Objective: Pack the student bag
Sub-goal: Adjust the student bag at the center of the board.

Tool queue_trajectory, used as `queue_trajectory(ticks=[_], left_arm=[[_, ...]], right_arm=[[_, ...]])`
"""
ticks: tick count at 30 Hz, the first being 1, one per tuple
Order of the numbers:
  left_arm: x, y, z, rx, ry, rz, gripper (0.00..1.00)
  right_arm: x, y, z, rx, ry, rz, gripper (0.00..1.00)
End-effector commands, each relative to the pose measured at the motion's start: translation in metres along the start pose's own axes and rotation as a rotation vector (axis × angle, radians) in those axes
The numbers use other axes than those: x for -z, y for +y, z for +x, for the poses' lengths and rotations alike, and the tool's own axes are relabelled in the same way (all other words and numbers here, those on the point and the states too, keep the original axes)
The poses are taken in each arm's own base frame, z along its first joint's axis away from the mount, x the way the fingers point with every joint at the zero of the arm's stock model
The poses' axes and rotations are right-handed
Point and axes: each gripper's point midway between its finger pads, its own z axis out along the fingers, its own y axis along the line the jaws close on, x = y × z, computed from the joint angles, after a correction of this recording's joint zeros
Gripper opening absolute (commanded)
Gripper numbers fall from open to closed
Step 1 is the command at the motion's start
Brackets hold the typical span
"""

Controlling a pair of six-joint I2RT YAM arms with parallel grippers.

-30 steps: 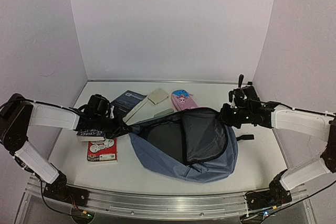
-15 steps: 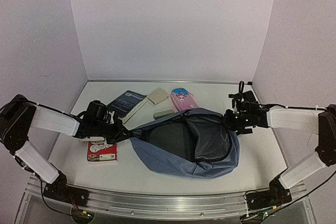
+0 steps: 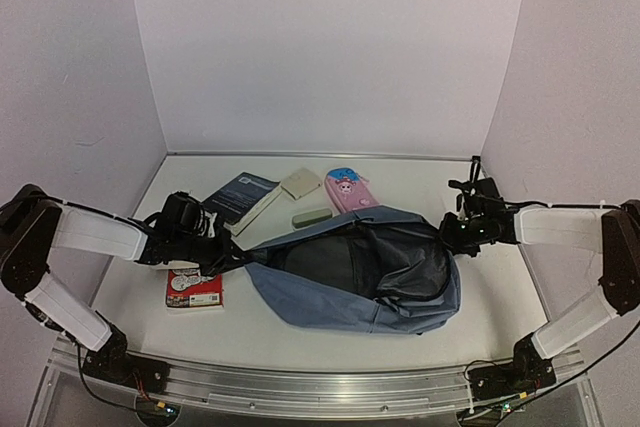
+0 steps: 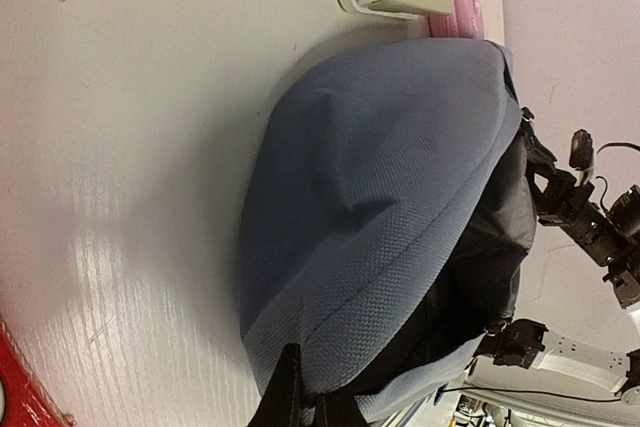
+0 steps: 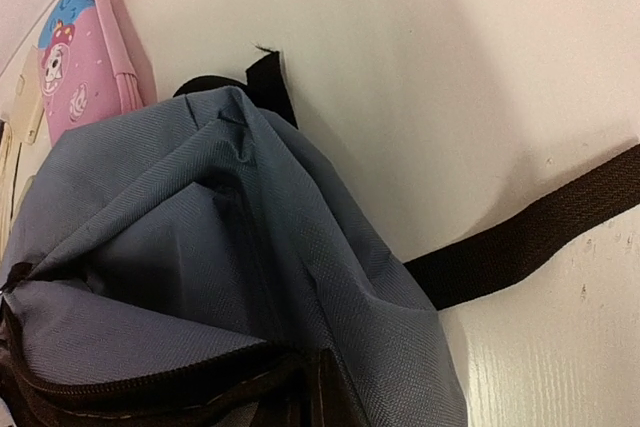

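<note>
The grey-blue student bag [image 3: 350, 282] lies on its side mid-table, stretched between my grippers, its dark-lined opening facing up and spread wide. My left gripper [image 3: 238, 255] is shut on the bag's left edge; the left wrist view shows the fingertips [image 4: 290, 402] pinching blue fabric [image 4: 380, 197]. My right gripper [image 3: 452, 232] is shut on the bag's right rim; the right wrist view shows its gripper [image 5: 300, 397] clamped on the zip edge of the bag [image 5: 200, 247]. A black strap [image 5: 540, 227] trails on the table.
Behind the bag lie a dark blue book [image 3: 240, 194], a beige square item [image 3: 300, 183], a pink pencil case [image 3: 348, 190] and a pale green stapler-like item [image 3: 311, 217]. A red box [image 3: 194, 287] lies under my left arm. Walls enclose three sides.
Both grippers have lowered and moved apart with the bag's edges held. The bag's wide raised opening has become flatter and stretched.
</note>
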Motion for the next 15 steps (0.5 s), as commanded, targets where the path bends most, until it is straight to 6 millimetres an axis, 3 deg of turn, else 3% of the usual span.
queue_trajectory(ticks=[1,4,9,10,13,15], left_arm=[[-0.011,0.012,0.002,-0.02,0.054,-0.076,0.0],[-0.022,0.001,0.003,-0.057,0.078,-0.067,0.0],[-0.022,-0.008,-0.004,-0.073,0.052,-0.07,0.02],[-0.02,-0.009,-0.005,-0.076,0.043,-0.071,0.06],[-0.015,-0.013,-0.009,-0.08,0.017,-0.076,0.22],[-0.013,-0.013,-0.011,-0.073,0.006,-0.086,0.32]], right_arm=[[-0.01,-0.029,-0.001,-0.016,-0.015,0.079,0.0],[-0.007,-0.034,-0.002,-0.02,-0.029,0.096,0.04],[0.008,-0.037,-0.01,-0.019,-0.081,0.119,0.14],[0.011,-0.035,-0.011,-0.018,-0.087,0.113,0.19],[0.021,-0.025,-0.016,-0.005,-0.099,0.074,0.53],[0.025,-0.019,-0.017,0.009,-0.09,0.045,0.61]])
